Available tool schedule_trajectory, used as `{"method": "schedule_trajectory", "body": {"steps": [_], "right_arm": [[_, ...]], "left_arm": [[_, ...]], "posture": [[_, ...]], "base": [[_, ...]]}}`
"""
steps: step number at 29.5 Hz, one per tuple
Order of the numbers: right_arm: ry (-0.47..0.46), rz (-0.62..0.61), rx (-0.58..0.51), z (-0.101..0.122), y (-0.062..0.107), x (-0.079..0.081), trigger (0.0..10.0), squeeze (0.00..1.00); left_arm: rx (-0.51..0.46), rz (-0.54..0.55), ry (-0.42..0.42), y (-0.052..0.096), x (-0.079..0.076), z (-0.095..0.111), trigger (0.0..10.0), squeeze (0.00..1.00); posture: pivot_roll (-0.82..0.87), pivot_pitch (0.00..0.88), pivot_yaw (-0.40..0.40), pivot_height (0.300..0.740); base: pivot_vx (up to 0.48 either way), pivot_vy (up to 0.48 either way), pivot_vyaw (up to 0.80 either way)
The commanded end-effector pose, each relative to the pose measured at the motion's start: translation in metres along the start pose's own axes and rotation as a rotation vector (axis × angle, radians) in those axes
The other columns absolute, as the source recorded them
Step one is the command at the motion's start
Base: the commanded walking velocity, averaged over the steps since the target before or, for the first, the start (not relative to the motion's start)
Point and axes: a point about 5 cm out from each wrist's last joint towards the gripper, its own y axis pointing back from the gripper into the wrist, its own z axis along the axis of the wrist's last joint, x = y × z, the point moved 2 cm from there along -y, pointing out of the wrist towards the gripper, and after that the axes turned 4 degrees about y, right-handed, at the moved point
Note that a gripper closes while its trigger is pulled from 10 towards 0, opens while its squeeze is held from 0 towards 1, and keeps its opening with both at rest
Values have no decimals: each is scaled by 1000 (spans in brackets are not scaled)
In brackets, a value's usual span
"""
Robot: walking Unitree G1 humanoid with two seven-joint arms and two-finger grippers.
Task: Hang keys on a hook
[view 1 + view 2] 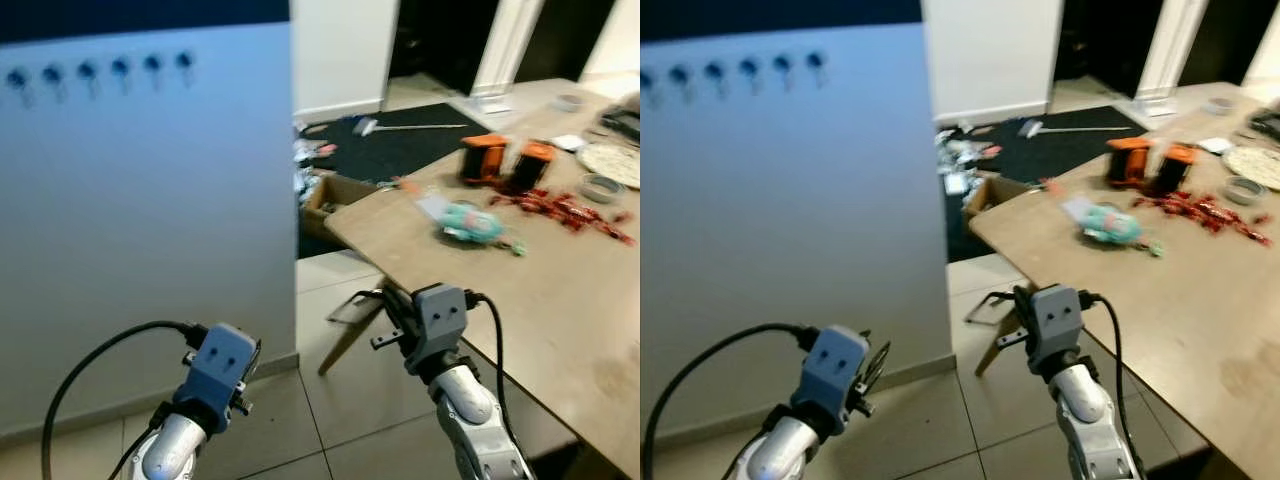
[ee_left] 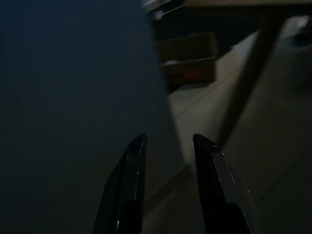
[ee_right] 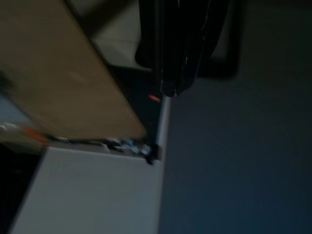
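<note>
A row of several dark hooks runs along the top of a pale wall panel ahead on my left. My right gripper is low beside the wooden table's corner. Its fingers are shut, and a thin dark loop that looks like the keys sticks out from them. The picture is too blurred to show the keys clearly. My left gripper is open and empty, low in front of the wall panel's base. Both grippers are far below the hooks.
A wooden table fills the right side, with orange containers, a teal toy and red wrappers on it. Its slanted leg stands on the tile floor. A cardboard box and a dark rug lie beyond.
</note>
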Motion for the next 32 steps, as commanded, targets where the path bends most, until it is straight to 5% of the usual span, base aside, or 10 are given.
{"method": "schedule_trajectory", "body": {"steps": [1, 32], "right_arm": [[-2, 0, 31, -8, 5, 0, 10000, 0], [-6, 14, 20, -7, 2, 3, 10000, 0]], "left_arm": [[24, -8, 9, 2, -4, -5, 10000, 0], [28, -4, -1, -1, -2, -7, 10000, 0]], "posture": [[147, 137, -21, 740], [145, 111, -21, 740]], "base": [[0, 0, 800], [0, 0, 800]]}}
